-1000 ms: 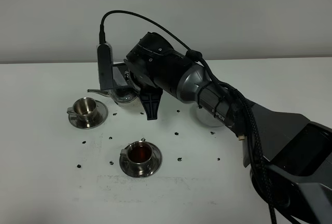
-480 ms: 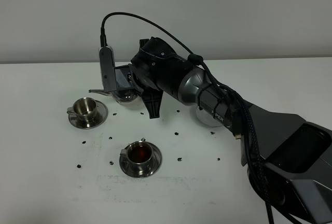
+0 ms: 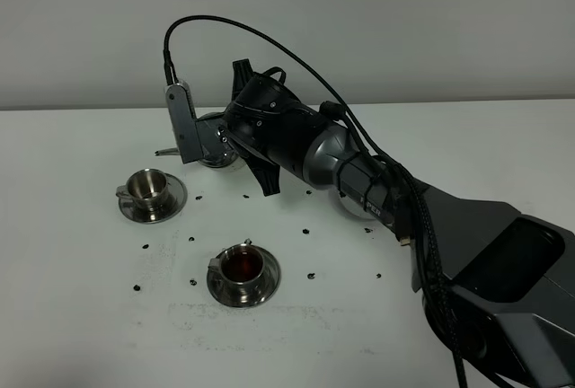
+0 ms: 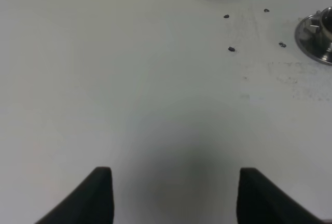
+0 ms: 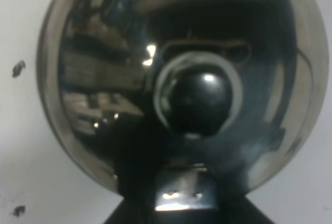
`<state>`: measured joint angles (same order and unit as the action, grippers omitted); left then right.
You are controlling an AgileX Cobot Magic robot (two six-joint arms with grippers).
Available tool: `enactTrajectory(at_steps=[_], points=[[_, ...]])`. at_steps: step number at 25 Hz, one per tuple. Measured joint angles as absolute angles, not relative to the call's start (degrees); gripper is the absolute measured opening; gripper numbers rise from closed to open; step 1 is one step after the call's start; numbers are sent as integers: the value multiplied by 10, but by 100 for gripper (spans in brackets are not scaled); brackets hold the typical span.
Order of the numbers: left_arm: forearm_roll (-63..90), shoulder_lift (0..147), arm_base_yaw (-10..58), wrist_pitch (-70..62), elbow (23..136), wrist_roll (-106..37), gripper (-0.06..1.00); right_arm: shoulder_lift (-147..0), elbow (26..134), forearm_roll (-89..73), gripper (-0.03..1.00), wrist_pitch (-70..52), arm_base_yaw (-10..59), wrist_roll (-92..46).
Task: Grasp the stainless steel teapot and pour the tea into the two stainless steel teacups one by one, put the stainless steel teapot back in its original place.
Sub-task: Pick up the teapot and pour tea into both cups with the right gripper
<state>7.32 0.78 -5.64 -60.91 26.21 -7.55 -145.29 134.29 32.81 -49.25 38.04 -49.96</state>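
Right tool [image 5: 181, 207] pinches the mirror-shiny, knob-lidded steel teapot [image 5: 98, 79].

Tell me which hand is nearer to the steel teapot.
Right. The right hand is closed on the teapot, which fills its wrist view. The left hand hangs over bare table, well apart from the teapot, which its wrist view does not show.

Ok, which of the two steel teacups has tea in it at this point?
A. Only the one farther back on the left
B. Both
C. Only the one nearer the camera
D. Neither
C: in the high view the nearer teacup holds dark red liquid, while the far-left teacup shows only bare shiny steel inside.
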Motion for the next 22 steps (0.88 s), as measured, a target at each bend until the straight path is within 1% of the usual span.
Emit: enactTrajectory(at_steps=[13,22], points=[[73,8,-56,-609,262,-76,53,-1471,1343,387,18,-473,383,-518],[73,8,-56,-609,262,-76,53,-1486,1343,398,18,-467,390,-534]])
